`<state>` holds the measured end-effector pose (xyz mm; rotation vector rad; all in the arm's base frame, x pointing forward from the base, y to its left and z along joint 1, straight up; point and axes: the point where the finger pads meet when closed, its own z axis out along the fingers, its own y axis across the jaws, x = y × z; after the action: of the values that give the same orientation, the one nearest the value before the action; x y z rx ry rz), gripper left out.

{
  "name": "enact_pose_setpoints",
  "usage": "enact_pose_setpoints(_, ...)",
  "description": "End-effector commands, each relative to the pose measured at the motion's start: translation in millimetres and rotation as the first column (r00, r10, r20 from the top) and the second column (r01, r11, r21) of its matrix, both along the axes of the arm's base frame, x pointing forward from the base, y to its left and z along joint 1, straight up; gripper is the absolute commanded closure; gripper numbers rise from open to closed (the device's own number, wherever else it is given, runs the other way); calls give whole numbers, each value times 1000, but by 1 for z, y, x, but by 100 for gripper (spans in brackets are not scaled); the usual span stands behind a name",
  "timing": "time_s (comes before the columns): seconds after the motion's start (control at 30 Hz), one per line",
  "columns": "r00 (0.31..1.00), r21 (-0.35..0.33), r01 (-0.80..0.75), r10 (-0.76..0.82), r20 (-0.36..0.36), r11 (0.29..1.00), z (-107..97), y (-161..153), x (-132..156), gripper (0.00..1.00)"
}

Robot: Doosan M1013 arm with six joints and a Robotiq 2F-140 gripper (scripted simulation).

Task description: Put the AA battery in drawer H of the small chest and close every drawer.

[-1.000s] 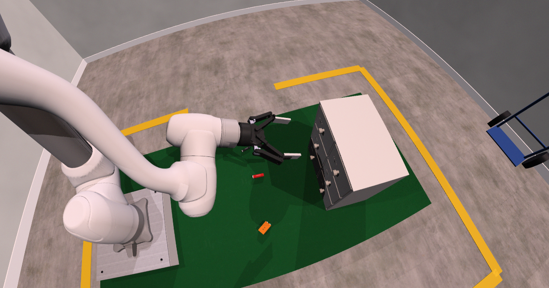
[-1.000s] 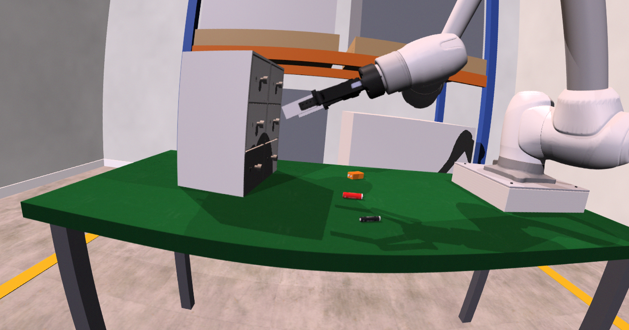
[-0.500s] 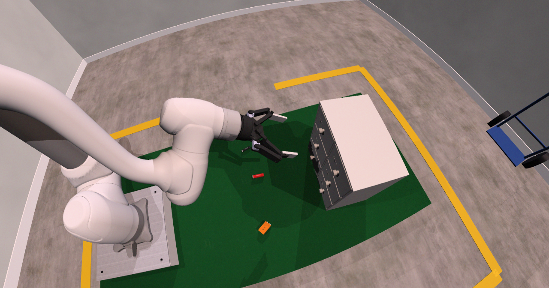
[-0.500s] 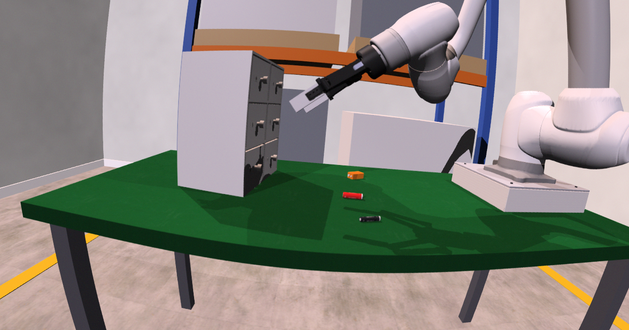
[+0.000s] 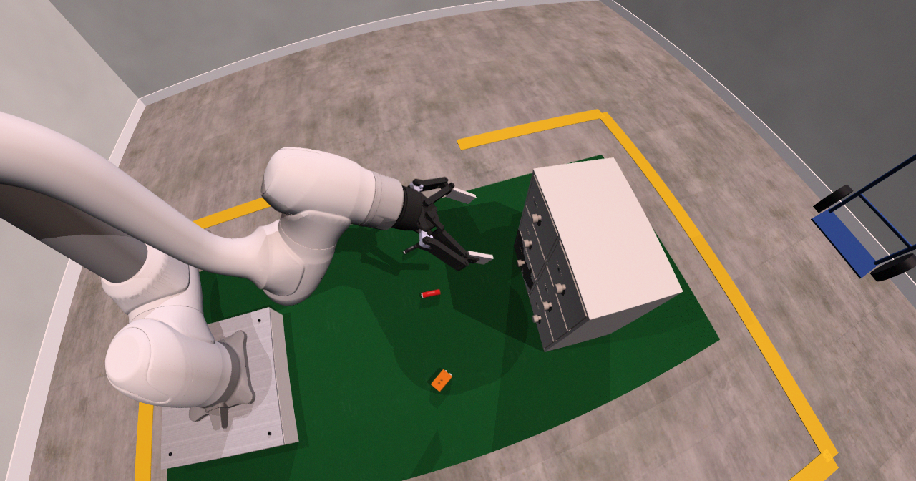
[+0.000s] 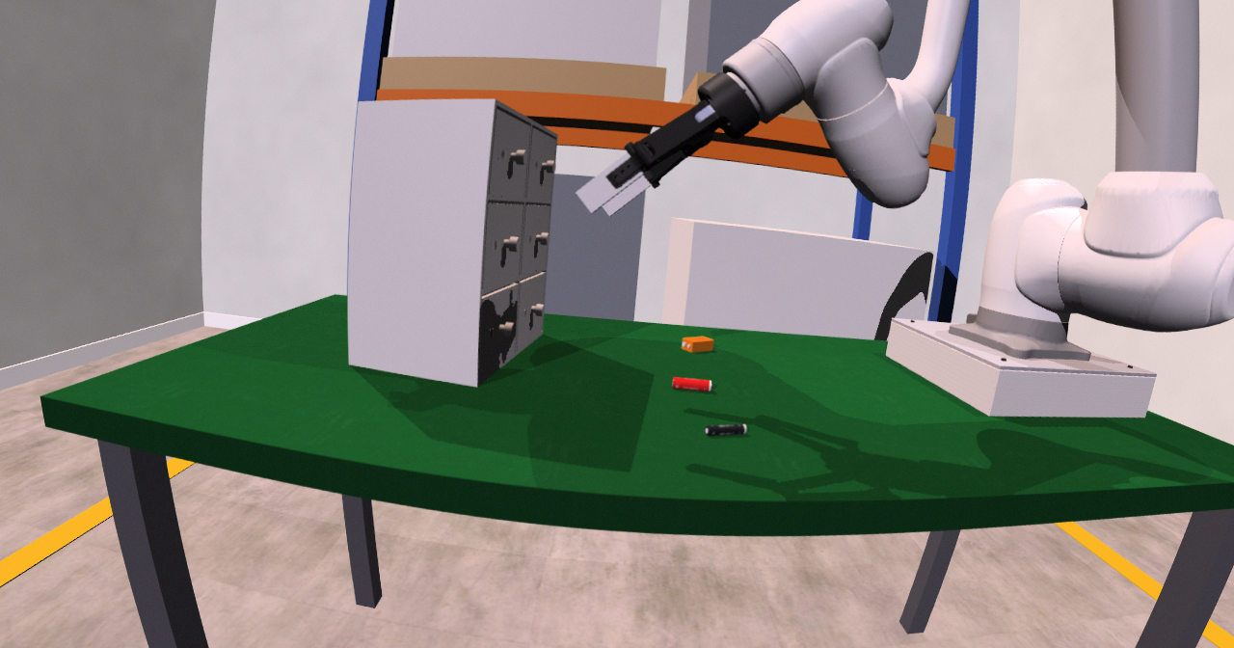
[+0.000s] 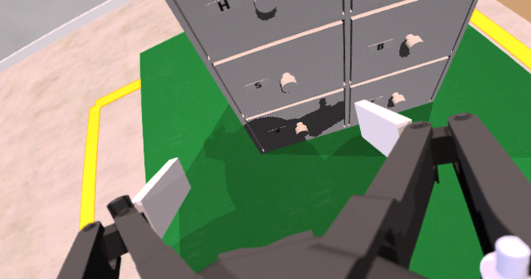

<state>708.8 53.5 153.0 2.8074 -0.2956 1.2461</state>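
Six drawers of chest (image 5: 602,235) shut, contents hidden; hand (image 5: 456,228) spread wide, empty.

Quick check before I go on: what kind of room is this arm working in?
Most likely a warehouse or workshop cell. Yellow floor tape marks a zone around the green table, a blue hand truck stands by the wall, and a blue-posted shelf rack with orange beams carries cardboard boxes.

The small chest (image 6: 414,238) stands on the table (image 6: 258,385), its 6 drawers facing the arm's base (image 6: 1078,390). Between them lie 3 small items, well apart; the gripper (image 5: 458,227) hangs above, before the drawers.
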Motion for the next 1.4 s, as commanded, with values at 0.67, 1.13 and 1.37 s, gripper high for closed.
enact_pose_setpoints(0.67,932,48,23,-4,-362,999,23,5,-22,0)
enact_pose_setpoints(1.13,798,100,43,26,-601,994,43,9,-42,0)
enact_pose_setpoints(1.37,735,117,54,40,-677,992,50,11,-50,0)
